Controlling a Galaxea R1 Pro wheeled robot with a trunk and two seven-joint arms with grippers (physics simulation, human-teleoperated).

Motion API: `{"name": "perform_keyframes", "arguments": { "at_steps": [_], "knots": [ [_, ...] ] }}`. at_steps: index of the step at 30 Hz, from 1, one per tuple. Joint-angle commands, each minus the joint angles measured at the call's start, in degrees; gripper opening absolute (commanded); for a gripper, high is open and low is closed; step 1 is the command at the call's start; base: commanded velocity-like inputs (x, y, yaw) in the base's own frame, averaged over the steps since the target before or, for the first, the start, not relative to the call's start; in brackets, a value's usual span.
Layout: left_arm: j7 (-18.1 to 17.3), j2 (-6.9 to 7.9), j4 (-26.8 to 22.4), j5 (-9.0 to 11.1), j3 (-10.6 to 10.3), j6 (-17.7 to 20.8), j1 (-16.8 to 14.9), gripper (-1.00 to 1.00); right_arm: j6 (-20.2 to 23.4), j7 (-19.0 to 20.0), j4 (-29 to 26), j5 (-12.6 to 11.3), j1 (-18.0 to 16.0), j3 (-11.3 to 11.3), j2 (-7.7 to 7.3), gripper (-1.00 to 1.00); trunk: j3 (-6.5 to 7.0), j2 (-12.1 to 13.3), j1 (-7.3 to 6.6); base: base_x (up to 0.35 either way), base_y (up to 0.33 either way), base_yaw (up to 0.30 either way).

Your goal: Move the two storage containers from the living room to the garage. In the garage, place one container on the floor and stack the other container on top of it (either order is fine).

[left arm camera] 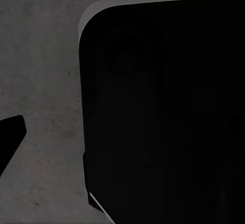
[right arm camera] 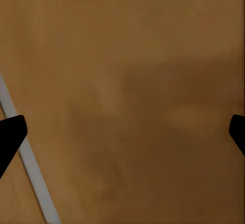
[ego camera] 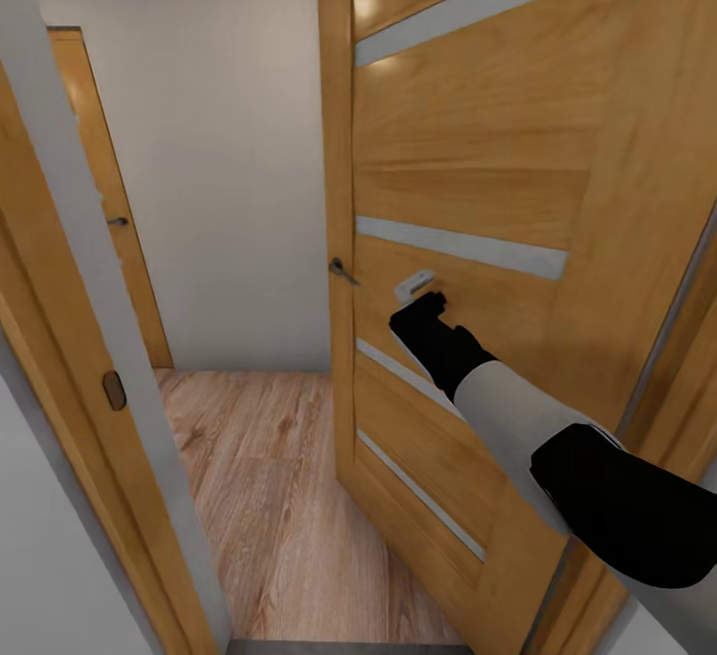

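From my seat, left to right: wood floor (ego camera: 269, 496) at seven o'clock, door handle (ego camera: 343, 271) centre, my right gripper (right arm camera: 122, 132) just right of it, fingers spread, pressed toward the honey-wood door (ego camera: 468, 187). Left gripper (left arm camera: 10, 142): cannot tell. No bins here; I'd judge them light, stiff, best gripped by the rim.

**Doorway with wood doors**

Big honey-wood door (ego camera: 468, 187) stands open on the right, frosted strips across it, small metal handle (ego camera: 343, 270) on its edge. Light plank flooring (ego camera: 269, 476) beyond, white wall (ego camera: 219, 137) far back, another wood door (ego camera: 105, 197) far left.
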Motion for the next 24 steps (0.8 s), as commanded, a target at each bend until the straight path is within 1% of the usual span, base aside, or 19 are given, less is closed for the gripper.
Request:
{"name": "perform_keyframes", "arguments": {
  "at_steps": [1,8,13,15,17,21,24],
  "knots": [
    [0.0,0.01,0.0,0.0,0.0,-0.2,0.0,1.00,0.7,-0.3,-0.3,1.1,-0.1,0.3,0.00,1.00,-0.05,0.0,0.00,0.007,0.000,0.000],
    [-0.1,0.01,0.0,0.0,0.0,-0.2,0.0,1.00,1.2,-0.3,-2.8,1.0,-0.1,0.3,0.00,1.00,-0.05,0.0,0.00,0.002,0.000,0.000],
    [0.0,0.01,0.0,0.0,0.0,-0.3,0.0,1.00,2.0,0.5,-6.9,0.8,0.0,0.3,0.00,1.00,-0.05,0.0,0.00,0.000,0.000,0.000],
    [0.0,-0.01,0.0,0.0,0.0,-0.3,0.0,1.00,2.2,1.6,-8.1,0.7,0.0,0.3,0.00,1.00,-0.05,0.0,0.00,0.000,0.000,0.000],
    [0.0,-0.06,-0.1,0.0,0.0,-0.3,0.0,1.00,2.4,3.8,-9.0,0.7,0.0,0.4,0.00,1.00,-0.05,0.0,0.00,0.000,0.000,0.000],
    [0.0,-0.02,-0.1,0.0,0.0,-0.2,0.0,1.00,2.6,4.7,-9.3,0.6,0.0,0.4,0.00,1.00,-0.05,0.0,0.00,0.022,0.000,0.000],
    [-0.3,0.00,-0.7,0.0,0.0,0.2,0.0,1.00,2.7,4.8,-9.3,0.6,0.0,0.4,0.00,1.00,-0.05,0.0,0.00,0.213,0.000,0.000]
  ]
}}
